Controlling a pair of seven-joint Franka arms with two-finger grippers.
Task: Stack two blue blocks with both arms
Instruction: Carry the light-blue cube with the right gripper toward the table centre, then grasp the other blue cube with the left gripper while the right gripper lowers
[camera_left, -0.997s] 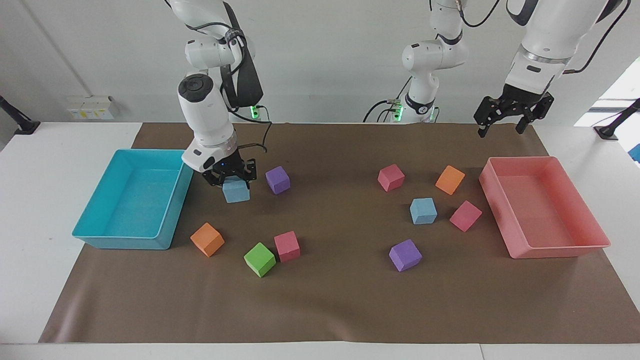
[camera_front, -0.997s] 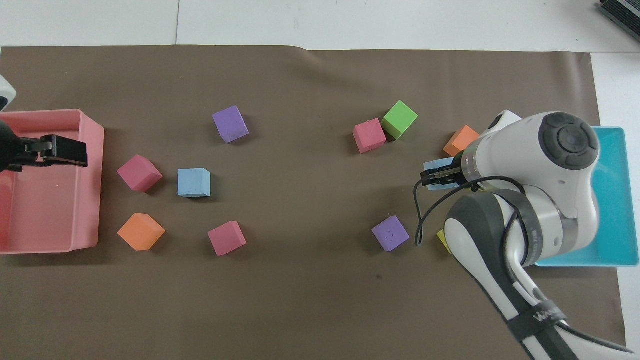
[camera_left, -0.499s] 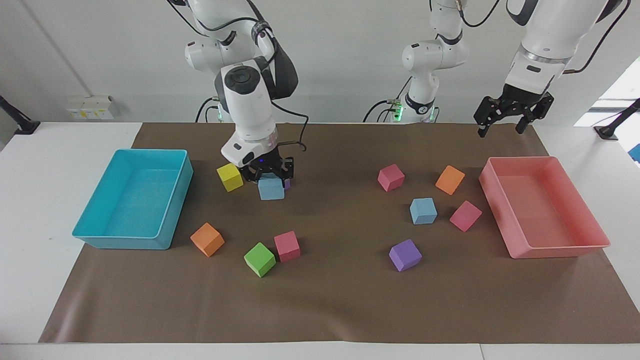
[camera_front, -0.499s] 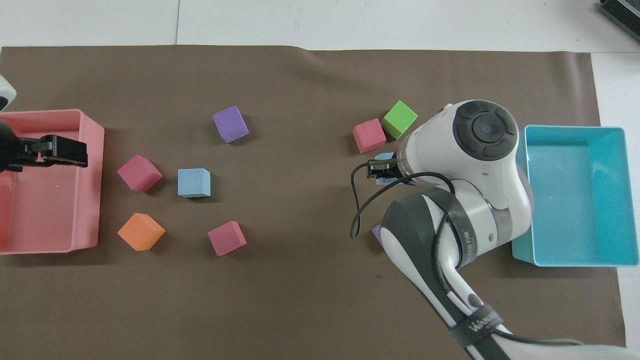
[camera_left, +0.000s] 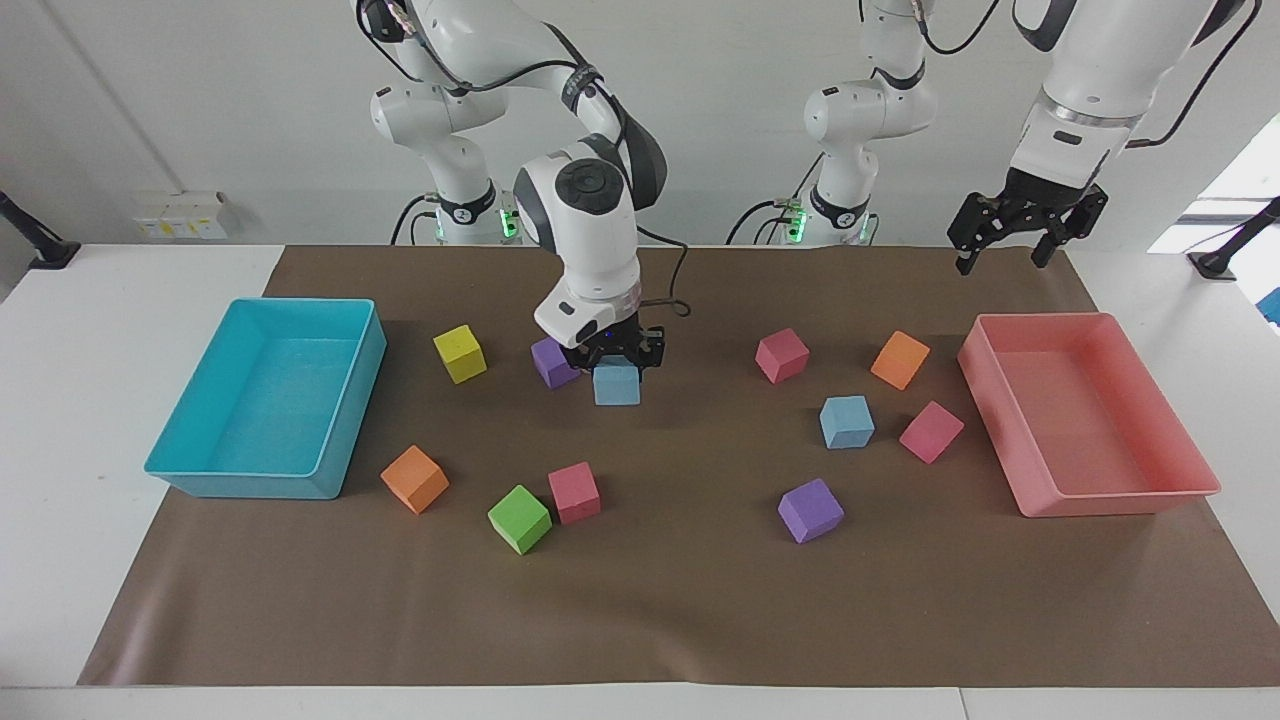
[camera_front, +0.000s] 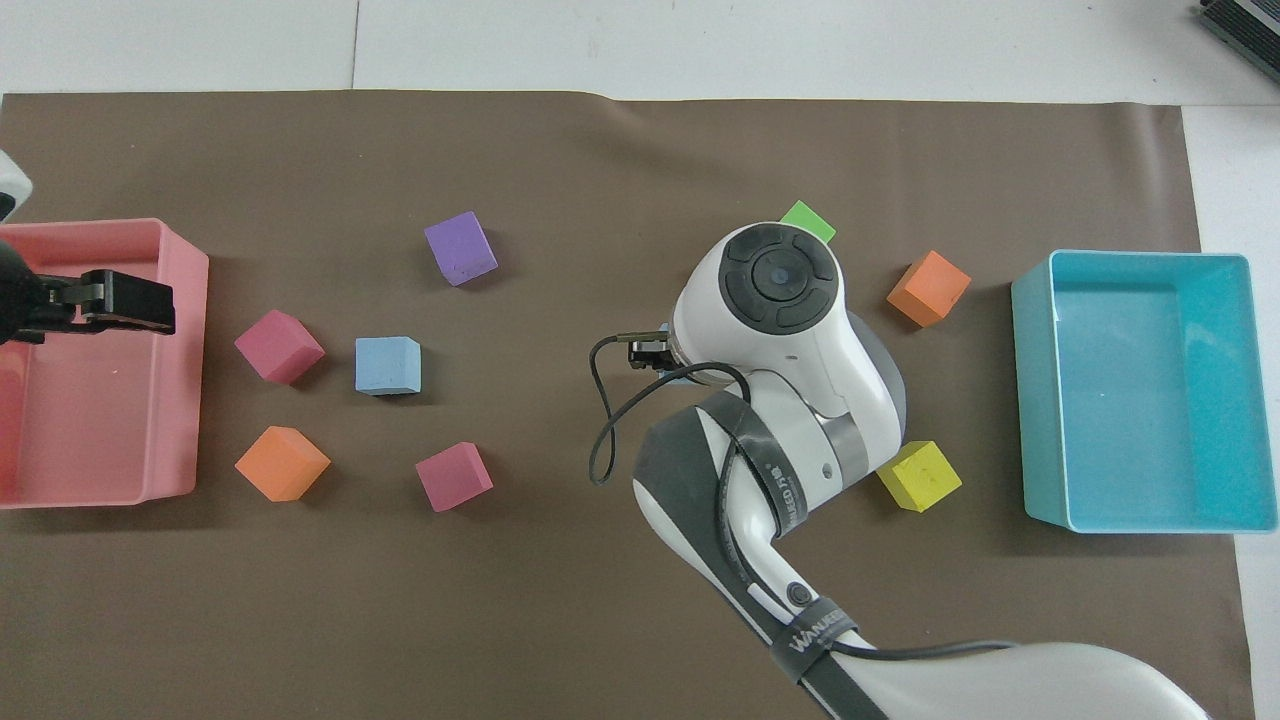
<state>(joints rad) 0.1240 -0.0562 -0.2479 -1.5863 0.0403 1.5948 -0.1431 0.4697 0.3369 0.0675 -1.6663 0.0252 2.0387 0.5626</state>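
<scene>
- My right gripper (camera_left: 618, 362) clamps blue block (camera_left: 617, 385), carried high, well clear of the purple cube (camera_left: 553, 362).
- Off-centre landing topples it off second blue block (camera_left: 847, 421).
- Left gripper (camera_left: 1022, 229) waits, jaws spread, over pink tray (camera_left: 1140, 497).

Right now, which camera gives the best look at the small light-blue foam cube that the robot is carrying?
The facing view: the small light-blue foam cube shows whole there, gripped from above by the right gripper. In the overhead view the right arm covers almost all of it.

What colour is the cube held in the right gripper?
Light sky blue. The blue block shows best in the facing view, gripped by the right gripper.
</scene>
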